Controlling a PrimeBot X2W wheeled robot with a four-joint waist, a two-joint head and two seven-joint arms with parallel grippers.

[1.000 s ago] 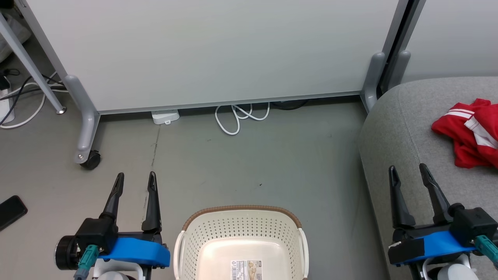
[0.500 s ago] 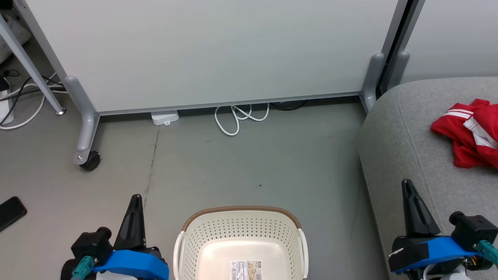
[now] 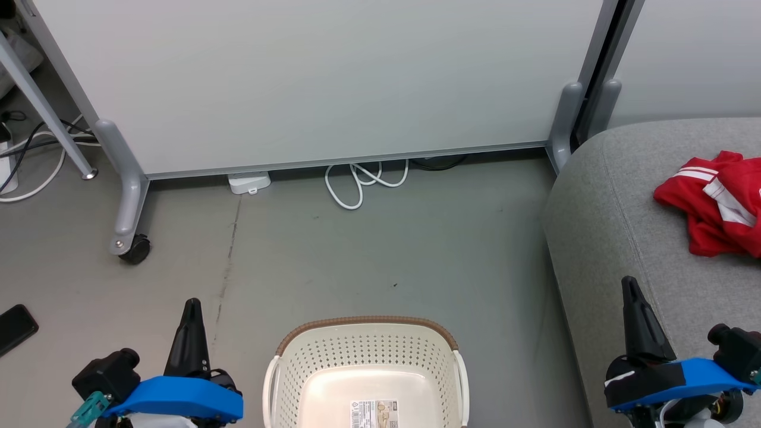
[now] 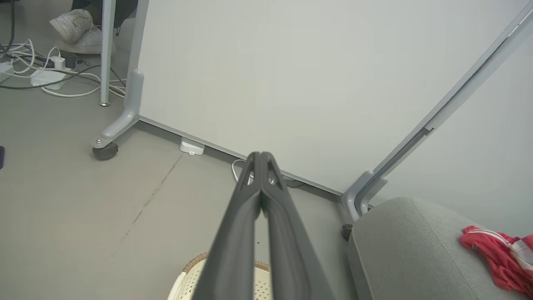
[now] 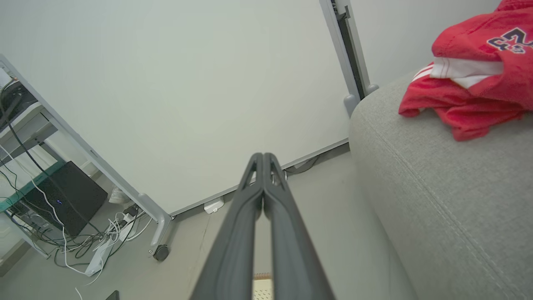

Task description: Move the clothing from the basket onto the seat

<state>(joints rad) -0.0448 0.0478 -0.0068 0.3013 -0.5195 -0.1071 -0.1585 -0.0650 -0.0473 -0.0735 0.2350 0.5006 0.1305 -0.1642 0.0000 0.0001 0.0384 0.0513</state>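
Observation:
The red clothing (image 3: pixel 713 199) with white stripes lies bunched on the grey seat (image 3: pixel 612 202) at the right; in the right wrist view the clothing (image 5: pixel 470 79) shows navy lettering. The cream basket (image 3: pixel 365 371) with its brown rim stands on the floor at bottom centre, holding just a paper label (image 3: pixel 374 413). My left gripper (image 3: pixel 191 306) is shut, to the left of the basket. My right gripper (image 3: pixel 629 284) is shut, over the seat's near edge, below the clothing. Both wrist views show the fingertips (image 4: pixel 260 156) (image 5: pixel 263 156) pressed together with nothing between them.
A pale partition panel on castor feet (image 3: pixel 128 238) stands behind the floor area. White cables (image 3: pixel 357 181) lie at its base. A black phone (image 3: pixel 15 327) lies on the floor at far left. More cables and a table leg are at the upper left.
Both grippers have gone from open to shut and drawn back toward the bottom of the head view. The camera has shifted slightly.

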